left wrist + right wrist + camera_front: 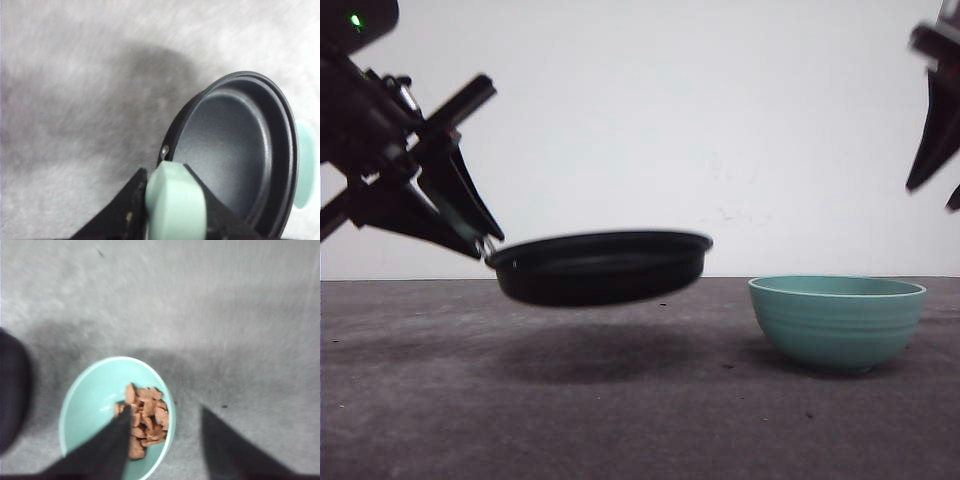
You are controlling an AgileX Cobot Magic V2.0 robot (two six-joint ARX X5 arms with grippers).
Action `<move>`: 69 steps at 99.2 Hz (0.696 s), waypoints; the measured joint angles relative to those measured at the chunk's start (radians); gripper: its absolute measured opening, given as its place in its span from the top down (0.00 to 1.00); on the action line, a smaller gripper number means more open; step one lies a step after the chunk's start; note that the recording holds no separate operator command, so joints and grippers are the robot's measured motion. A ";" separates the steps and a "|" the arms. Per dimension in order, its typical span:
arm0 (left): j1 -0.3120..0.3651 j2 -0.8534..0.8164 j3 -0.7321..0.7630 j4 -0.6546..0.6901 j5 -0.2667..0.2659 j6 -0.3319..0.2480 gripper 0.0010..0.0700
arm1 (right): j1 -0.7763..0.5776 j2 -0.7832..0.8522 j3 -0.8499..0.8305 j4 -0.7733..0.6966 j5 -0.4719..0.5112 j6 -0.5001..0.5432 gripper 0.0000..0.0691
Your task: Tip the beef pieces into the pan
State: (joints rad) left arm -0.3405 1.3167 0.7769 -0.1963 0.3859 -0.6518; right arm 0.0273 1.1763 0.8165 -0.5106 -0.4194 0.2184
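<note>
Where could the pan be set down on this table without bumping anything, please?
Bare table lies left of the bowl and along the front edge, beneath the pan held up by the left gripper. The right side is crowded: the bowl of beef sits under the right gripper.

A right-gripper finger (107, 445) hides part of the beef pieces (147, 415); the front view hides them inside the bowl (838, 322).
</note>
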 joint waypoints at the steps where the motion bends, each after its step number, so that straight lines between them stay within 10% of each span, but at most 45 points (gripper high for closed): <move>1: 0.000 -0.003 0.000 0.000 0.000 0.000 0.93 | 0.000 0.007 0.000 0.002 -0.003 0.000 0.71; 69: 0.000 -0.081 0.000 -0.006 0.033 -0.006 0.93 | 0.019 0.251 0.000 0.067 -0.020 0.008 0.67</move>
State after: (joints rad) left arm -0.3408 1.2354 0.7773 -0.2024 0.4191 -0.6575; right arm 0.0463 1.4269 0.8165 -0.4438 -0.4397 0.2268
